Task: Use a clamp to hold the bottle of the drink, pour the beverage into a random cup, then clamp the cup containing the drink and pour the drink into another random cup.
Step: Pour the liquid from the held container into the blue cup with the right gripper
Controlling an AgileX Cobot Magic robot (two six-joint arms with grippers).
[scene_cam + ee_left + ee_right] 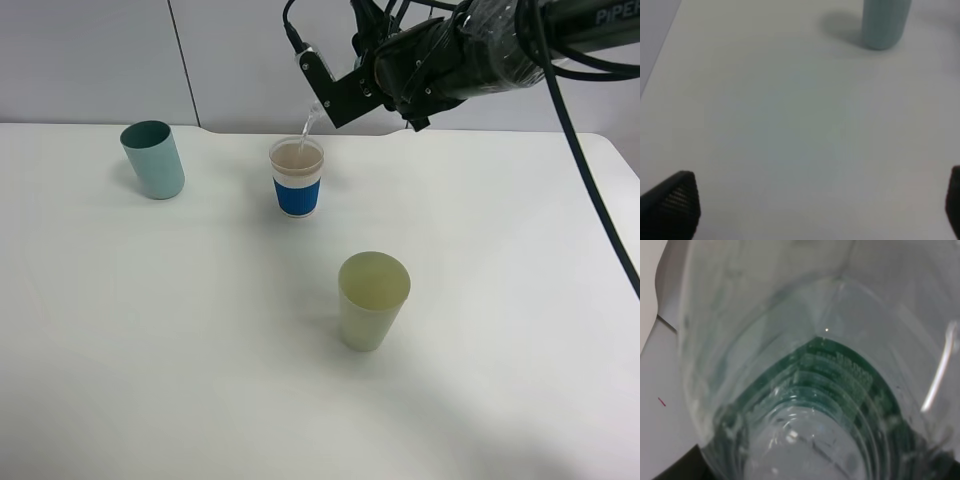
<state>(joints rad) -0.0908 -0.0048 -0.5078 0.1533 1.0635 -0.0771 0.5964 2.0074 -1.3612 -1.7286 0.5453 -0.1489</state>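
Pour one: bottle (805, 390) is pinched by right gripper (335, 95), beverage (308, 128) streamed into blue-sleeved cup (297, 180); left gripper (815, 200) is spread. Next, that cup's to be clamped for yellow-green cup (372, 300) at 5 o'clock.

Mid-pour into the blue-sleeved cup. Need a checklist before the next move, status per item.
1. Bottle gripped by the right gripper: ok, jaws shut on it, bottle tilted.
2. Beverage stream lands inside the blue-sleeved white cup: ok.
3. Fill level in that cup: cannot tell.
4. Pale yellow-green cup upright and apart from the other cups: ok.
5. Left gripper open with nothing between the jaws: ok.
6. Teal cup upright, away from the pour: ok.
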